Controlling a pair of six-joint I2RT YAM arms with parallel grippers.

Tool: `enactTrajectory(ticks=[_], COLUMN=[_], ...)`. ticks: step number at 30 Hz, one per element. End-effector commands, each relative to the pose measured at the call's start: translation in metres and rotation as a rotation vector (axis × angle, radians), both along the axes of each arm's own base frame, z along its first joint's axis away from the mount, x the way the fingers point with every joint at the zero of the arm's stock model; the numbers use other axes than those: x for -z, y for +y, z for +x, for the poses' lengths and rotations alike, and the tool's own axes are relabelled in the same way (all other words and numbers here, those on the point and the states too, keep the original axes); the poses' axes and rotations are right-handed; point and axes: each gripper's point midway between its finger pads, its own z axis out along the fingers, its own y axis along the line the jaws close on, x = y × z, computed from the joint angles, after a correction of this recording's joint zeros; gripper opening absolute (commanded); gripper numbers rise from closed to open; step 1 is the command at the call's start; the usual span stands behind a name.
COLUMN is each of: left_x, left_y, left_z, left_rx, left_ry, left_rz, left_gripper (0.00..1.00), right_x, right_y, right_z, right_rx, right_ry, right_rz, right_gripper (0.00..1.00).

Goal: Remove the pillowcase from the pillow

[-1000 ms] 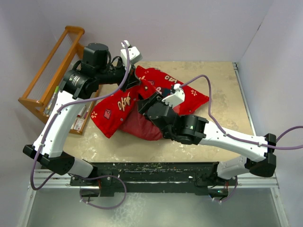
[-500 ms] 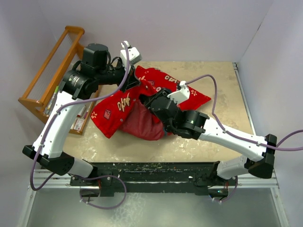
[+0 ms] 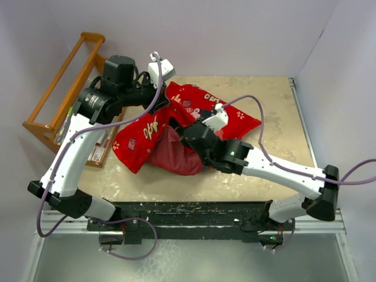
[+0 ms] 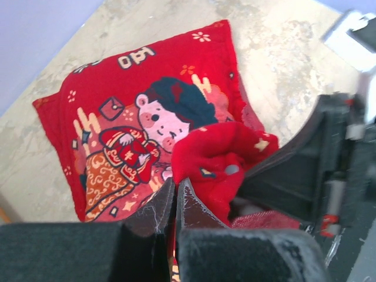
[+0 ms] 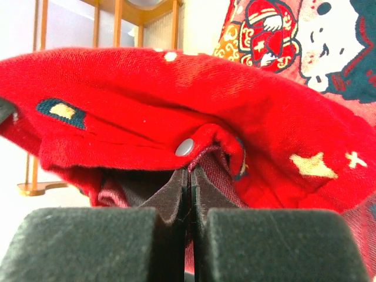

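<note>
The red printed pillowcase (image 3: 197,101) lies rumpled in the middle of the table, its plain darker red lining (image 3: 173,154) bulging toward the near edge. The pillow is hidden under the cloth. My left gripper (image 3: 167,110) is shut on a raised fold of the pillowcase (image 4: 205,153), its jaws pressed together on the cloth. Right beside it, my right gripper (image 3: 176,126) is shut on the hem of the pillowcase (image 5: 147,111) just below a grey snap button (image 5: 184,147), with the lining caught between its jaws. The right gripper's black body (image 4: 299,170) shows in the left wrist view.
A wooden rack (image 3: 61,88) stands off the table's left edge, and shows again behind the cloth as the rack (image 5: 117,20). Bare beige tabletop (image 3: 276,111) lies to the right of the pillowcase. Grey walls close in the back and right sides.
My right gripper has shifted slightly left toward the cover's opening and closed on its hem. The left gripper has kept its hold, hardly moving.
</note>
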Motion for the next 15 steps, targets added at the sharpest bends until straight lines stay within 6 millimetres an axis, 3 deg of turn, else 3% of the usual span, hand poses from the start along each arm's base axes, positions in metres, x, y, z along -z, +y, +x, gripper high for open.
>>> enactTrajectory(ticks=[1,7,15], left_x=[-0.056,-0.062,-0.083], left_y=[0.018,0.047,0.067], left_z=[0.029,0.056,0.067], left_rx=[-0.145,-0.305,-0.388], left_ry=[-0.250,-0.288,-0.360], left_rz=[-0.028,0.004,-0.001], left_gripper=[0.00,0.00,0.00], right_x=[-0.008,0.003,0.038], right_y=[-0.032,-0.062,-0.075], right_z=[-0.007,-0.019,-0.030], right_rx=[0.041,0.064,0.045], right_ry=[-0.015,-0.011,0.045], right_rz=[0.055,0.068,0.008], right_gripper=[0.00,0.00,0.00])
